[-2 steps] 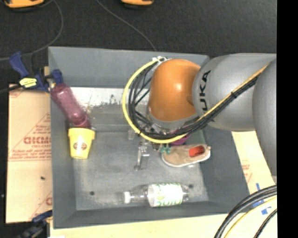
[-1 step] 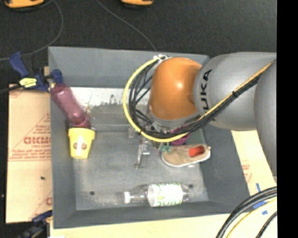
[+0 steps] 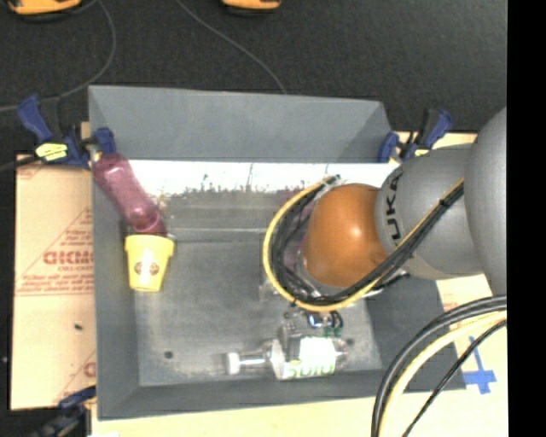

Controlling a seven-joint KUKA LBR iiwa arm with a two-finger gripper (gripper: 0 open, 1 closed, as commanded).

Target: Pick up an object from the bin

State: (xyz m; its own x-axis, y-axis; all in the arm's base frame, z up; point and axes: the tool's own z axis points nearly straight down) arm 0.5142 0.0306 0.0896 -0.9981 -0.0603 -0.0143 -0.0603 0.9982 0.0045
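Grey metal bin (image 3: 111, 341) sits on a dark surface (image 3: 341, 51). Thin cables (image 3: 247, 51) trail over that surface beyond the bin's far wall. Two orange items (image 3: 252, 3) are cut off by the top edge, can't tell what they are. Pale surface (image 3: 256, 424) runs along the near rim. Bin floor is scuffed; far wall has a bright band with dark specks.

Arm (image 3: 461, 205) enters from view right. Orange cover (image 3: 341, 235) sits at the wrist, with a yellow-and-black cable loop (image 3: 275, 230) round it. Pincer (image 3: 314, 326) pokes out under the cover, low over the floor in the near-right part of the bin. Open or closed: can't tell, the cover and wiring hide it.

Count in bin: 3 things, 1 of each.
- 1 clear bottle (image 3: 294, 363) with a white-green label, lying on its side along the near wall, just on the near side of the pincer. Labelled body is right beside the pincer; neck and cap point away toward view left. Touching the pincer or not: can't tell.
- 1 yellow cup (image 3: 148, 262) with a round red print, well apart from the pincer, across the bin to view left by the side wall.
- 1 pink bottle (image 3: 126, 192), tilted, in the far-left corner, farthest from the pincer. Its lower end touches the cup's rim.
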